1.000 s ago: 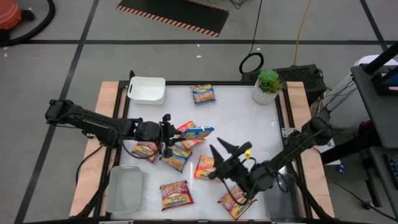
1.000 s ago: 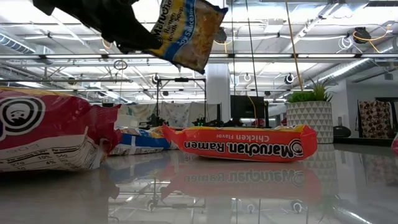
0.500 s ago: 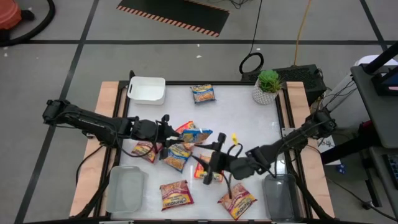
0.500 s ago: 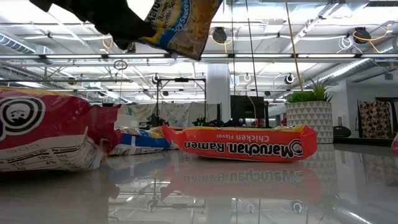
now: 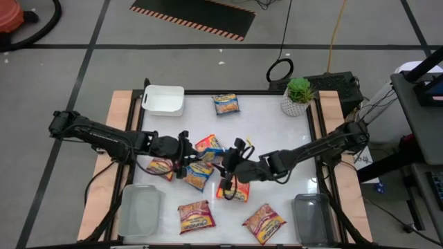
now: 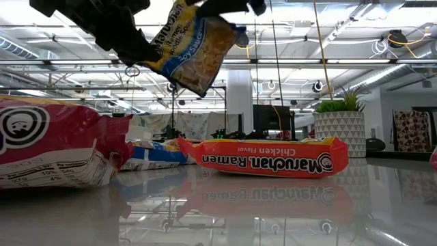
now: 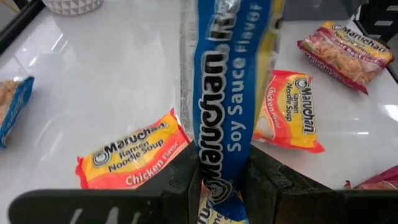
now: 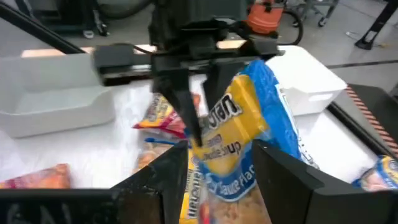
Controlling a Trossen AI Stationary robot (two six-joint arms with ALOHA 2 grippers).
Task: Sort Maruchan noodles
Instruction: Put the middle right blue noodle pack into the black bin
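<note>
Above the middle of the table, a blue Maruchan soy sauce packet (image 5: 216,151) hangs in the air with my left gripper (image 5: 188,151) shut on it. My right gripper (image 8: 221,180) has come in from the right. It is open, with one finger on either side of the packet's free end (image 8: 249,124). In the low view the packet (image 6: 191,48) hangs tilted, high above the tabletop. Several orange-red and dark red packets lie flat on the table below, among them one (image 5: 234,190) right under my right gripper. My left gripper pinches the blue packet's end (image 7: 217,186) nearest the table's left, between its two fingers. The fingers come from the table's left, slanting a little downward. The packet reaches away from them toward the right, tilted and clear of the table. My right gripper: I cannot tell whether its fingers (image 8: 280,174) touch the packet.
A white bin (image 5: 164,100) stands at the far left. Clear bins sit at the near left (image 5: 140,211) and near right (image 5: 310,214). A potted plant (image 5: 297,97) is at the far right. A lone packet (image 5: 226,104) lies at the far middle, and others (image 5: 196,216) lie near the front.
My right gripper has swung from the near right toward the table's left and far side and has come lower. It has rolled about and now stands around the blue packet's free end. My left gripper has stayed in place, shut on the packet, which has tipped slightly.
</note>
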